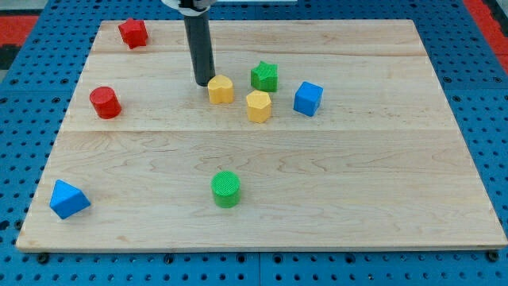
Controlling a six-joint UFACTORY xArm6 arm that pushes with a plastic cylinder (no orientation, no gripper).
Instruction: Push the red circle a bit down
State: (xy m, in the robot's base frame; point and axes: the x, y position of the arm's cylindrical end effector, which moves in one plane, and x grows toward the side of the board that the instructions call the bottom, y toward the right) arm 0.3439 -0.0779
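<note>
The red circle (105, 102) stands on the wooden board (381, 183) at the view's left, in the upper half. My tip (203, 83) rests on the board well to the right of the red circle and slightly above its level. The tip is just left of a yellow block (221, 90) and looks close to touching it. The dark rod rises from the tip out of the view's top.
A red star-like block (133, 32) sits at the top left. A yellow hexagon (258, 106), a green star (264, 76) and a blue cube (308, 98) cluster right of the tip. A green circle (226, 189) sits lower centre, a blue triangle (67, 199) at the bottom left.
</note>
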